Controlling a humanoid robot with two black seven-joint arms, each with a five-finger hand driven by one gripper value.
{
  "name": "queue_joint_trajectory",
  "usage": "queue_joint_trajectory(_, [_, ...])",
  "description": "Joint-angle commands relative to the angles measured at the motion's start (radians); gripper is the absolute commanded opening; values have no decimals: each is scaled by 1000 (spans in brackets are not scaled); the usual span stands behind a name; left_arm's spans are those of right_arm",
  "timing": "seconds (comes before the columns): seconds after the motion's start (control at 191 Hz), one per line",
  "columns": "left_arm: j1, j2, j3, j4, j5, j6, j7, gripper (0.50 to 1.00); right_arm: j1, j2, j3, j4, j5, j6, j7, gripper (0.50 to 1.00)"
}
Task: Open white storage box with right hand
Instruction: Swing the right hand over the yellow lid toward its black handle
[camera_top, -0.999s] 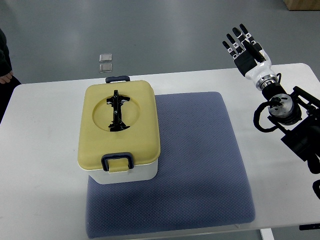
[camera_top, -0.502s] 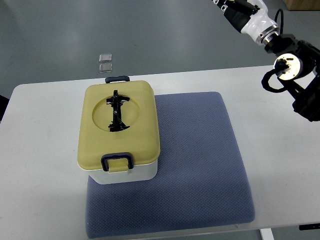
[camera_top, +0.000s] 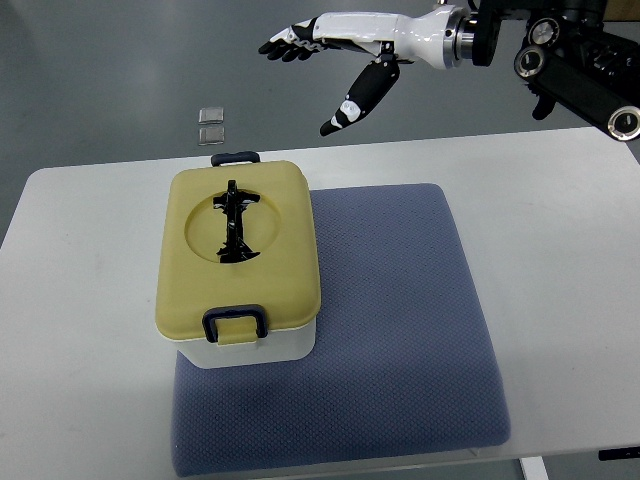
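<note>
We look down on a white table (camera_top: 90, 300) standing on a grey floor, with a blue-grey padded mat (camera_top: 400, 330) spread over its middle. Two small clear squares (camera_top: 211, 125) lie on the floor beyond the table's far edge.

In this single top view, the white storage box (camera_top: 262, 347) sits on the mat's left edge, partly overhanging onto bare table. Its yellow lid (camera_top: 280, 250) is down and seated, a black folded handle (camera_top: 234, 222) lies flat in the round recess, and dark blue latches show at the near side (camera_top: 235, 321) and the far side (camera_top: 235, 158). We judge both still fastened.

What has changed is the right hand (camera_top: 335, 60). A second ago it stood upright over the table's far right corner; half a second ago it was rising out of the top right; now it is stretched leftward across the top of the picture, fingers (camera_top: 285, 45) spread wide and holding nothing, thumb hanging down toward the box. It is above and beyond the box's far edge, well apart from it.

We read this as the approach: the arm is swinging in, and no latch has yet been touched. The left hand is not visible.
</note>
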Motion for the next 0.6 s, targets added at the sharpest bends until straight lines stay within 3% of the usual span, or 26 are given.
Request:
queue_joint_trajectory(0.0, [0, 0, 0, 0, 0, 0, 0, 1000, 5, -5, -78, 65, -104, -41, 33, 930])
queue_joint_trajectory(0.293, [0, 0, 2, -2, 0, -1, 0, 1000, 23, 32, -202, 66, -130, -280, 72, 930])
queue_joint_trajectory(0.596, [0, 0, 0, -4, 0, -1, 0, 1000, -47, 99, -197, 57, -130, -386, 76, 930])
